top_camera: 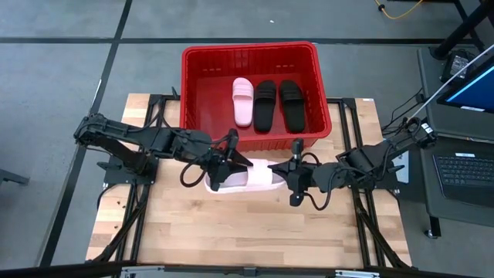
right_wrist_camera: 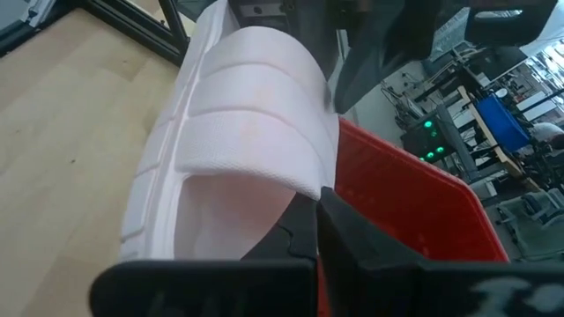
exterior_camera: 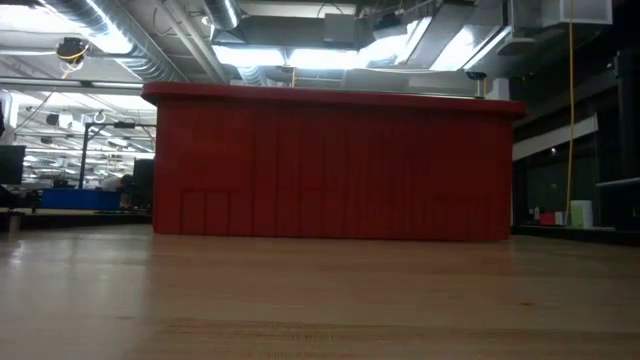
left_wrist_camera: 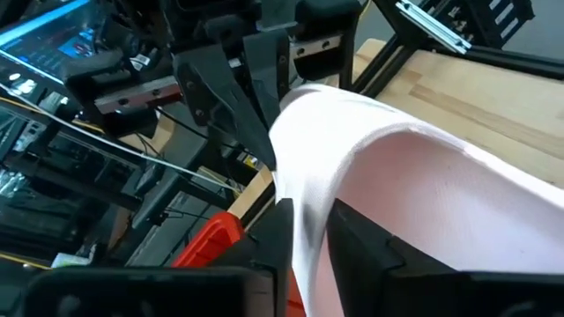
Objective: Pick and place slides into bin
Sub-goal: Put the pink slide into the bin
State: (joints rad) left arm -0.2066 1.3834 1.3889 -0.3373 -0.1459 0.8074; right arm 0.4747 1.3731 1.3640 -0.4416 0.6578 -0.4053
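A pale pink slide [top_camera: 248, 180] hangs above the wooden table [top_camera: 231, 232], just in front of the red bin [top_camera: 247, 49], with a gripper at each side of its strap. My left gripper [top_camera: 225, 171] is shut on the strap's edge toward the table's left. My right gripper [top_camera: 287, 171] is shut on the strap's edge toward the table's right. Inside the bin lie one pale pink slide [top_camera: 243, 100] and two black slides [top_camera: 265, 104] [top_camera: 292, 104], side by side on its floor. The low view shows only the bin [exterior_camera: 330, 165]; the held slide is above its field. My left gripper pinches a thin pale edge of the slide [left_wrist_camera: 308, 231] between its two fingers, at the strap's side toward the table's left. The fingers come nearly level from the left. The slide is lifted clear of the table. My right gripper pinches the ribbed strap's edge [right_wrist_camera: 304, 187], on the side nearest the bin, between its two fingers [right_wrist_camera: 339, 231]. The fingers come nearly level from the table's right. The slide is clear of the table, its strap arching away from the fingers.
Bare wood lies below and in front of the held slide. Black frame rails [top_camera: 363, 224] run along the table's sides. A laptop [top_camera: 463, 170] and a screen [top_camera: 471, 85] stand off the table's right edge.
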